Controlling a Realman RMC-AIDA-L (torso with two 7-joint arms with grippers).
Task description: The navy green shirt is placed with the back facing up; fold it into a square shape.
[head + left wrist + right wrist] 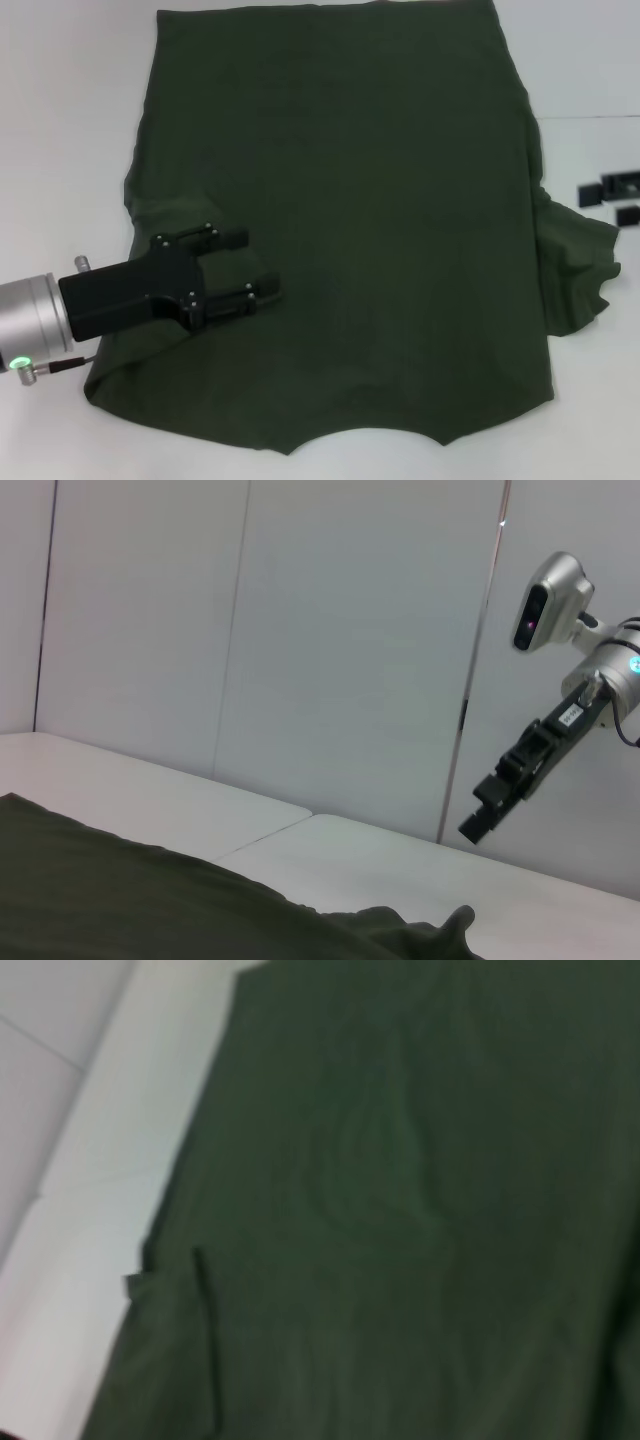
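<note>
While the navy green shirt (pixel 380 220) lies spread plain side up across the white table (pixel 70 120), the left gripper (pixel 255 270) hovers over its left sleeve area — jaws spread, fingers pointing in toward the body of the cloth. The right sleeve is rumpled near the small black parts (pixel 612 195). The right gripper (pixel 495 800) hangs high above the table — its jaws are open.
</note>
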